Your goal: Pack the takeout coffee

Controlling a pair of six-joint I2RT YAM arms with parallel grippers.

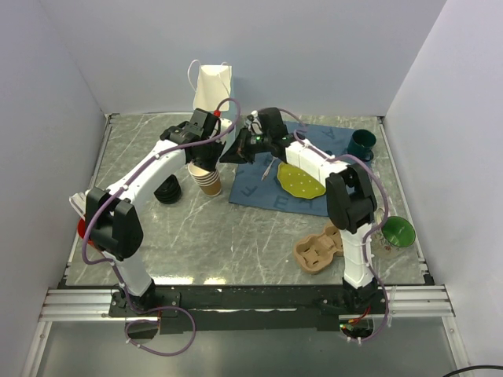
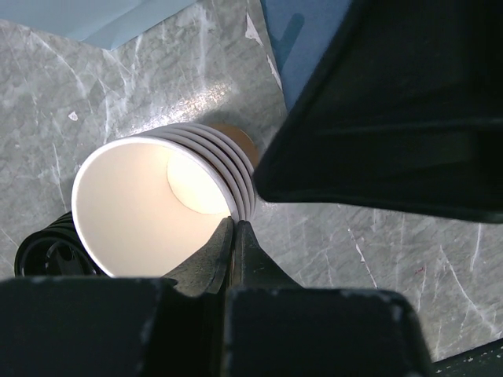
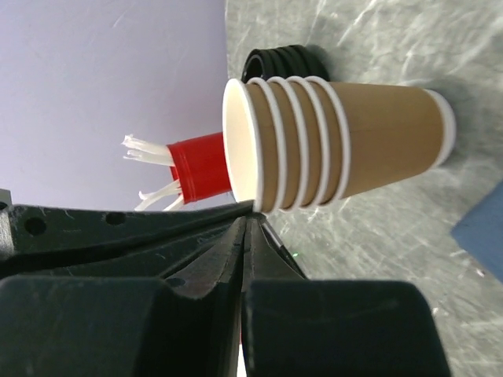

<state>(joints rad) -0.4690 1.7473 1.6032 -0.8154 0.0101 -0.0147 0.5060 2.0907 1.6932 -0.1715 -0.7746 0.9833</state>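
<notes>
Left gripper [image 2: 233, 229]: jaws pressed shut, tips right at the top rim of the lidless stack [image 2: 157, 212]. You can't tell if they touch it.
Right gripper [image 3: 247, 224]: jaws closed too, nothing in them, just beside that same rim.
Lids [image 1: 167, 191]: black pile on the counter [image 1: 236, 236], next to the stack.
Takeout coffee: honestly can't tell where it is from these views.

My left gripper [image 2: 234, 234] has its fingers pressed together, tips at the rim of the stack of paper cups [image 2: 149, 208] just ahead, black lids [image 2: 43, 251] to their left, a large black shape [image 2: 393, 110] on my right.
</notes>
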